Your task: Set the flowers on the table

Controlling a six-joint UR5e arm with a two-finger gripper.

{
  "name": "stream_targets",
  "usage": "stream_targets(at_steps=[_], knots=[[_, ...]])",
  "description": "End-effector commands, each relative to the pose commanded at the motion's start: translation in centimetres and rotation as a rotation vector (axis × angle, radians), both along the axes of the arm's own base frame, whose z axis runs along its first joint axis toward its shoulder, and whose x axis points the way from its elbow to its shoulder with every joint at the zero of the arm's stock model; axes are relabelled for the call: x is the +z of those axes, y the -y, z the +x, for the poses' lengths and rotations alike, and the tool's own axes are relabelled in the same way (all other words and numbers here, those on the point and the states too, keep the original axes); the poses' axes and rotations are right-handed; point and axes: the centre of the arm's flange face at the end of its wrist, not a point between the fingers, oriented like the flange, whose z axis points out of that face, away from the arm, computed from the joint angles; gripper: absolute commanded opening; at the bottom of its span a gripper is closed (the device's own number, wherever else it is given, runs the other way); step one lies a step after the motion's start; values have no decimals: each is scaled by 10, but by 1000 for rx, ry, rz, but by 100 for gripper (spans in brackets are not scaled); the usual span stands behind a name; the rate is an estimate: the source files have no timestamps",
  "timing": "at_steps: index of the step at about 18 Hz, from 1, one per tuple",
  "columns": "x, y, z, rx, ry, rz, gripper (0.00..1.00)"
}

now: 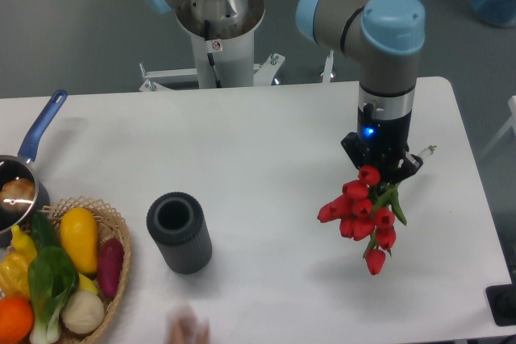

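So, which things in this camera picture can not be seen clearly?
- Black two-finger gripper: fingertips hidden by the bunch of red tulip flowers; grip unclear.
- Steel saucepan with blue handle: cut by left edge.
- Woven wicker basket of vegetables: cut by bottom-left corner.
- Pale blur at bottom edge: unidentifiable.

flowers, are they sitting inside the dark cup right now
No, the flowers hang at the gripper on the right, well apart from the dark cup, which stands empty.
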Motion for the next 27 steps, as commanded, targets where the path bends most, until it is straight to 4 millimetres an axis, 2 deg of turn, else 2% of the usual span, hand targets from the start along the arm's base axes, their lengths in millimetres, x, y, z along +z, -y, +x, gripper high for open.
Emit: stream_targets(at_steps=[5,6,9,11,14,15,18,19,20,27], knots=[[-6,0,2,-4,11,-8,1],[-14,1,4,-2,23,-17,1],[-53,13,19,6,76,-90,5],[-62,14,21,6,89,-97,10],[-76,4,27,-13,110,-111,18],[-79,4,28,-13,114,-115,22],[-84,5,31,-15,126,-119,49],[-84,5,30,-13,128,-115,84],[-85,5,31,-11,129,-115,100],[-77,6,24,-12,118,-69,100]])
